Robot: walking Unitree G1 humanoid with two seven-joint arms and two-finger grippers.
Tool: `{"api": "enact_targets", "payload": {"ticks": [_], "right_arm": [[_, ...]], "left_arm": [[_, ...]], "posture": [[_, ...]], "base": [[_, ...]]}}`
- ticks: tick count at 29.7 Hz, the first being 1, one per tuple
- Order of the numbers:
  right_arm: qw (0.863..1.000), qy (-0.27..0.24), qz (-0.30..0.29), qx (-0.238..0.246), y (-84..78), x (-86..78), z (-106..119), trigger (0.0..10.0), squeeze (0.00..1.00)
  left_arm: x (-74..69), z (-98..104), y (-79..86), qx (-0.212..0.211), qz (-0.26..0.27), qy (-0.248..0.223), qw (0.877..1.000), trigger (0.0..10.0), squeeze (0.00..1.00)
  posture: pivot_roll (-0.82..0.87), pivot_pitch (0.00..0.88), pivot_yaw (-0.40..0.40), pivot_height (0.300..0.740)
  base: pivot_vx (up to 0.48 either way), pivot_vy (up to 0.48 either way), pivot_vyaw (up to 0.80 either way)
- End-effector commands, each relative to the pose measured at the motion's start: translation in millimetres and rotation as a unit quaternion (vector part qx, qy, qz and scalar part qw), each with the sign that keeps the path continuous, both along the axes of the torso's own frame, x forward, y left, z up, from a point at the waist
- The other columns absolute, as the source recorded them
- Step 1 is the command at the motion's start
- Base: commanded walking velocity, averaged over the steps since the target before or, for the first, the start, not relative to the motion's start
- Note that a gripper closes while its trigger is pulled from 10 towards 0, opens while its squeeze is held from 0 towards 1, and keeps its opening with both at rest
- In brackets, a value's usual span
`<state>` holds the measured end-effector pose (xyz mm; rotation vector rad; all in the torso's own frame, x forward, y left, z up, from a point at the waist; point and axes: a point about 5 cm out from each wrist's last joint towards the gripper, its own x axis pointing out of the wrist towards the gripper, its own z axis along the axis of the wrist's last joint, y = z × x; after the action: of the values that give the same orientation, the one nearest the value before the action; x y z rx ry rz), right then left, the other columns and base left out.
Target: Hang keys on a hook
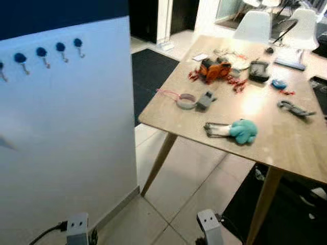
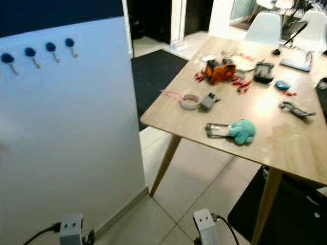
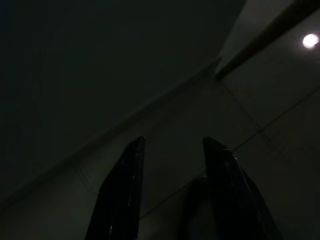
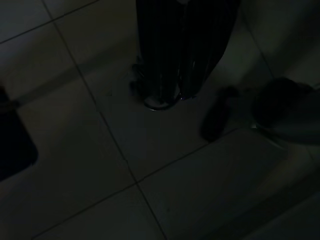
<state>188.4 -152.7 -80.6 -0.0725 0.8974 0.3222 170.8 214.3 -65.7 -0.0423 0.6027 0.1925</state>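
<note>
We see a white board point(image 1: 71, 132) standing on our left, with a row of blue hooks point(image 1: 41, 53) near its top. On our right is a wooden worktop point(image 1: 286, 138) with thin slanted legs, standing on a pale tiled floor point(image 1: 189, 189). Near the front edge of the worktop lie the keys point(image 1: 215, 129), joined to a fluffy teal toy point(image 1: 244, 131) that touches them. They are well apart from the hooks. Farther back lie a grey roll of tape point(image 1: 186, 101) with a pink string, and a small grey block point(image 1: 205, 100) just beside it. Behind these sits an orange toy point(image 1: 214, 69) with red bits around it, next to a black box point(image 1: 259, 70). A small blue thing point(image 1: 279, 84) and a dark clip point(image 1: 295, 108) lie toward the right side. White chairs point(image 1: 254, 26) stand at the far end, and a dark mat point(image 1: 150, 71) lies on the floor between the board and the worktop. Both of our arms hang low, with their grey wrists at the bottom of the head views. The left tool point(image 3: 172, 195) points at the dim floor by the board's base, and its two black fingers stand apart with a gap between them. The right tool point(image 4: 172, 97) hangs over dark tiles with its fingers pressed close together, holding a metal ring.
</note>
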Motion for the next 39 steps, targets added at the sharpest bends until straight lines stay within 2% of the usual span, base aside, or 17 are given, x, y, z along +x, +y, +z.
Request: {"api": "enact_targets", "payload": {"ticks": [1, 7, 39], "right_arm": [[1.000, 0.000, 0.002, 0.004, 2.9, 0.3, 0.1, 10.0, 0.00], [0.999, -0.007, -0.028, 0.024, 5.3, 6.5, 3.1, 10.0, 0.00], [1.000, -0.008, -0.007, 0.024, 11.1, 8.0, 3.9, 10.0, 0.00]], "left_arm": [[-4.3, -2.5, 0.1, -0.001, 0.006, 0.008, 1.000, 10.0, 0.00], [-2.4, -2.5, 0.7, 0.000, 0.005, 0.011, 1.000, 10.0, 0.00], [-6.4, -5.6, 6.6, 0.009, 0.010, 0.026, 1.000, 10.0, 0.00]], "posture": [[0.09, 0.058, -0.046, 0.740], [0.09, 0.057, -0.041, 0.740], [0.11, 0.049, -0.045, 0.740]], "base": [[0.000, 0.000, 0.80], [0.000, 0.000, 0.80], [0.000, 0.000, 0.80]]}}
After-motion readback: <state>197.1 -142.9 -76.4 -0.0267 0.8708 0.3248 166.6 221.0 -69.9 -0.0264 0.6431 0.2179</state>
